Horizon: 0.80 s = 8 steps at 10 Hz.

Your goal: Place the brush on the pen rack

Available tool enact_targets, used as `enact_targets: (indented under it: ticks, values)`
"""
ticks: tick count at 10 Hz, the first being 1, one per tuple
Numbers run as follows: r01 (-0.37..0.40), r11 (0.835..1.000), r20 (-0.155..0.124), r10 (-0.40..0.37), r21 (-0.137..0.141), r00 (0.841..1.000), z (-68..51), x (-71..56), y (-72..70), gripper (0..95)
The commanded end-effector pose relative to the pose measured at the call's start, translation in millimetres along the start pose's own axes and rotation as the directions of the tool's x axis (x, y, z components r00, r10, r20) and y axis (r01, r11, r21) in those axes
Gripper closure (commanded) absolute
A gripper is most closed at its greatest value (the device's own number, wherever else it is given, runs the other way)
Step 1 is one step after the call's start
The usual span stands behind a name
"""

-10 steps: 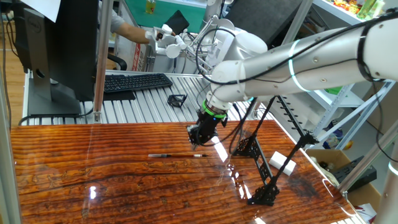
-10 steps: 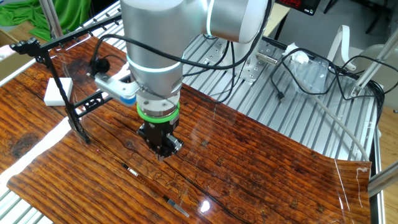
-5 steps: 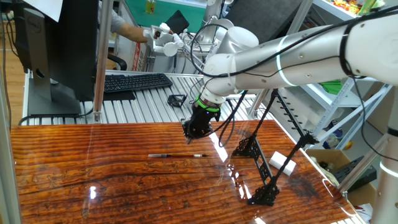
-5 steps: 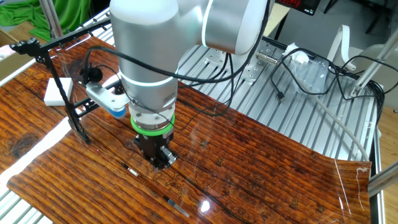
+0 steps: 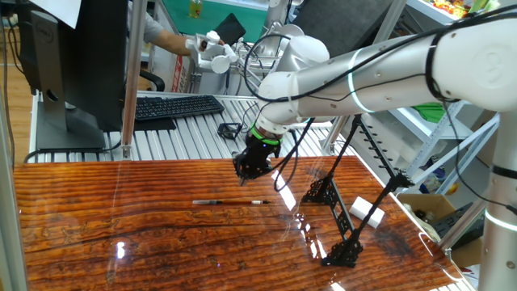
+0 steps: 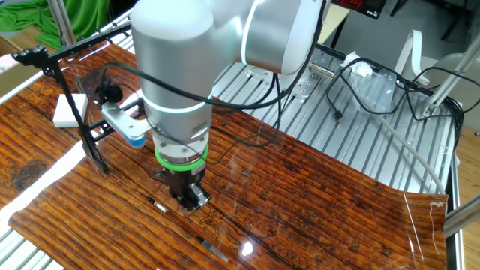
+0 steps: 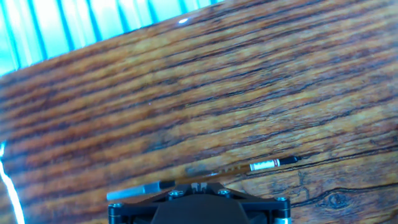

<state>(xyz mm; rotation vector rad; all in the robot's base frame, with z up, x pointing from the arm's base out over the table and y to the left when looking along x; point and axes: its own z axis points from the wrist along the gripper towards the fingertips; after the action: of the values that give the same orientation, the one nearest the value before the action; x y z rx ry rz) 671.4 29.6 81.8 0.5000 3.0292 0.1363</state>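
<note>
Pincer: the pincer (image 5: 251,167) is clenched and empty, pointing down well above the bench (image 5: 121,234).
Brush: the brush (image 5: 229,202) lies flat on the bench, well apart from the pen rack (image 5: 339,202).
Risk: closed jaws cannot straddle so thin a stick; descending like this would likely press or roll it aside.
Hand view: this view shows the brush's pale end (image 7: 264,165) beside the fingers.
Fixed views: only these show the rack.
</note>
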Motion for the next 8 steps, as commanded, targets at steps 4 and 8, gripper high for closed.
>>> enact_targets:
  ticks: [4, 8]
  values:
    - [-0.233, 0.972, -0.004, 0.233, -0.018, 0.973, 8.4, -4.9, -10.3, 95.0]
    - [-0.378, 0.925, -0.016, 0.377, -0.037, 0.926, 10.3, -4.8, -10.7, 95.0]
